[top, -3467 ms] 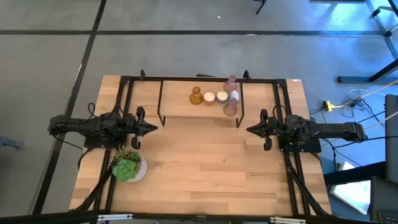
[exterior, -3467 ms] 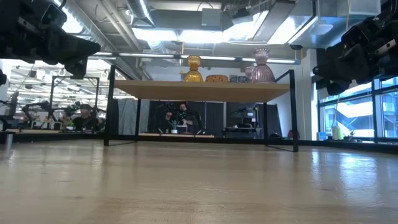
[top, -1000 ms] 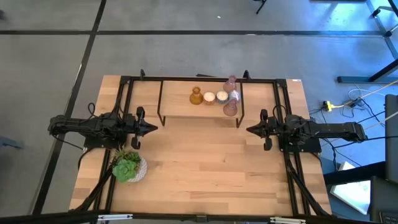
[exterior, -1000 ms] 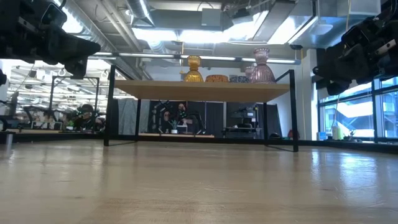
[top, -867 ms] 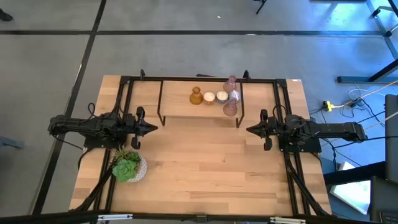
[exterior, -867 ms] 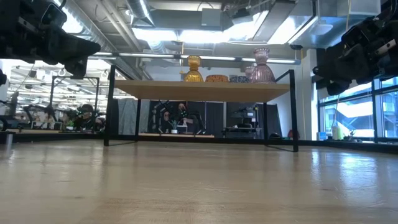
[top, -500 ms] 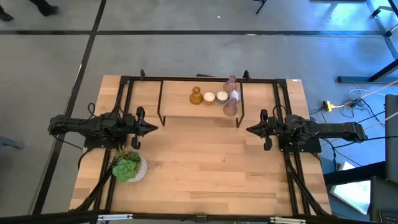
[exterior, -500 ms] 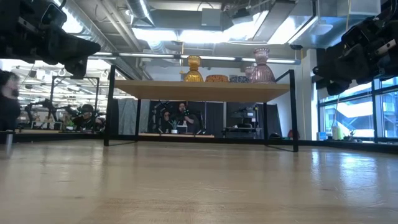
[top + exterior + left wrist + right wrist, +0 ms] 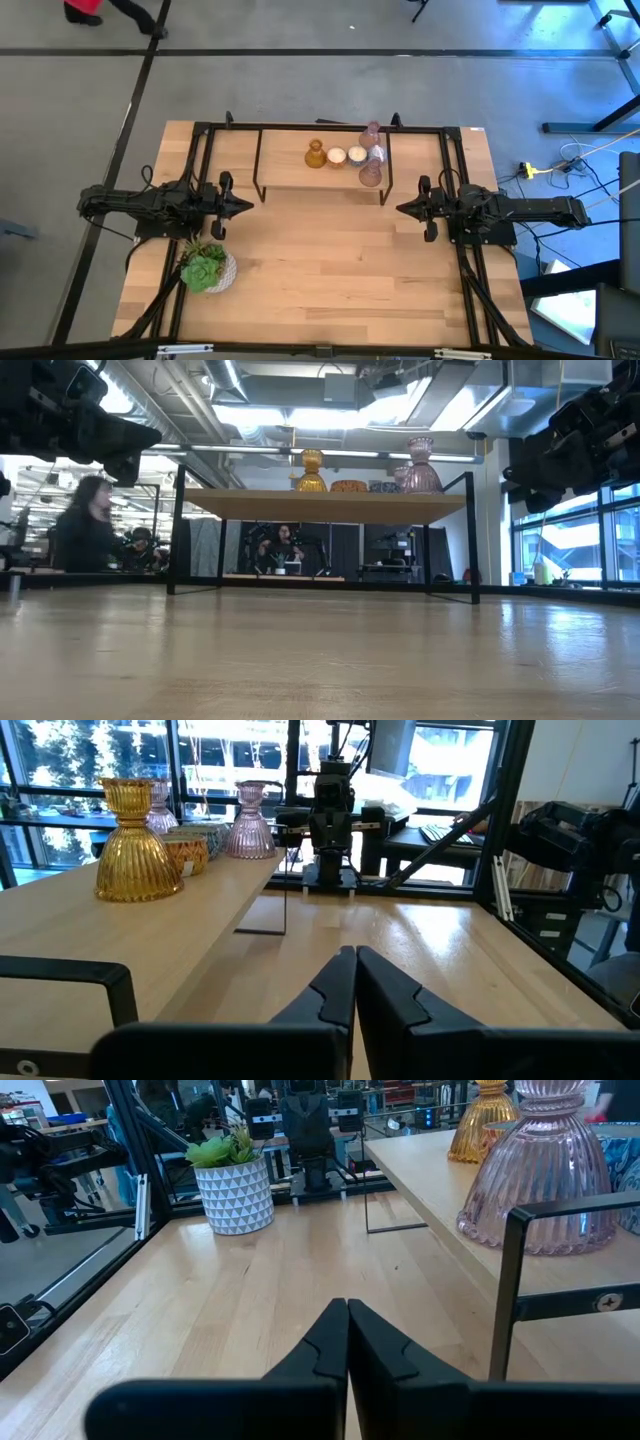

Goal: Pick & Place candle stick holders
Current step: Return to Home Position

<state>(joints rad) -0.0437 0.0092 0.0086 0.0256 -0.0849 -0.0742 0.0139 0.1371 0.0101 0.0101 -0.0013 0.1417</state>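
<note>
shelf [image 9: 285, 168]: candle stick holders [image 9: 357, 155] on top | left gripper [image 9: 249, 206]: closed, empty; right gripper [image 9: 400, 209]: closed, empty

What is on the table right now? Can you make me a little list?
table: light wood
shelf: stands at the table's far side
amber holder: on the shelf
pink holder: on the shelf, on the right arm's side of the amber one
plant: on the table, by the left arm
left gripper: shut, empty
right gripper: shut, empty
</note>
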